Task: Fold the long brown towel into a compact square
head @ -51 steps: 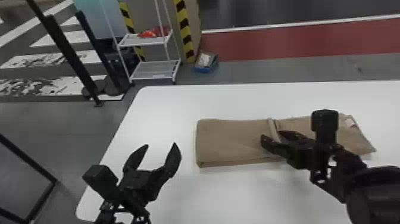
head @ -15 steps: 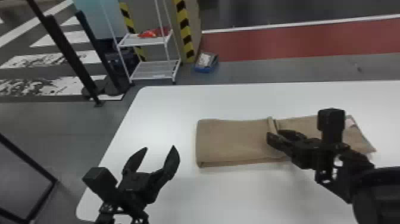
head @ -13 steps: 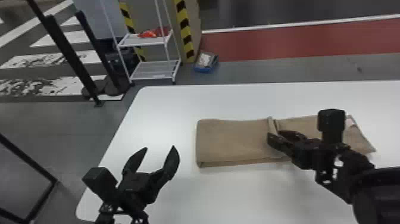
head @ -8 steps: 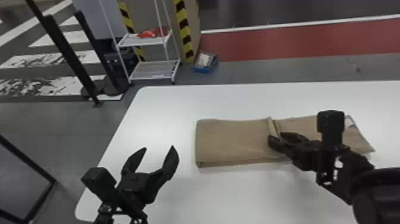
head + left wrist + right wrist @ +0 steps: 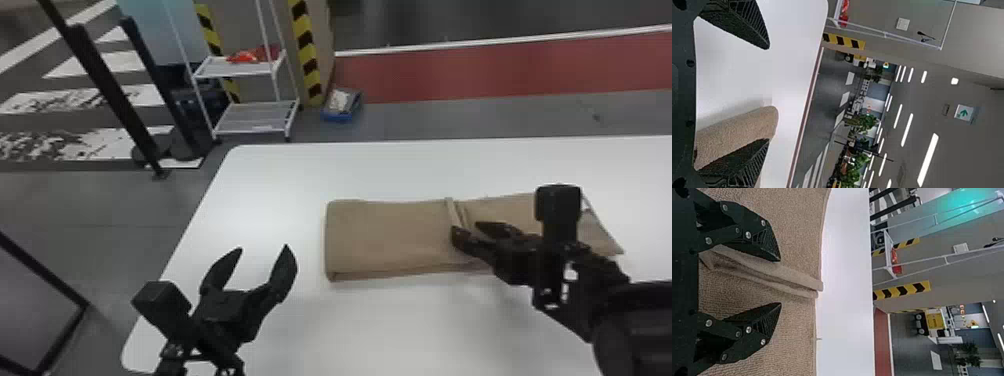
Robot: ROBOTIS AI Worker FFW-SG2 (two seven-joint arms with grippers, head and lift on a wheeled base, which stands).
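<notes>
We're probably mid-folding: the towel [image 5: 390, 235] is lying right of centre. Our left gripper [image 5: 263, 247], lower left, and right gripper [image 5: 468, 230], by the raised edge [image 5: 453, 212], are sitting spread-fingered; next we're likely needing a pinch there.

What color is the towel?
The towel is plain light brown, like wet sand. It shows best in the head view.
</notes>
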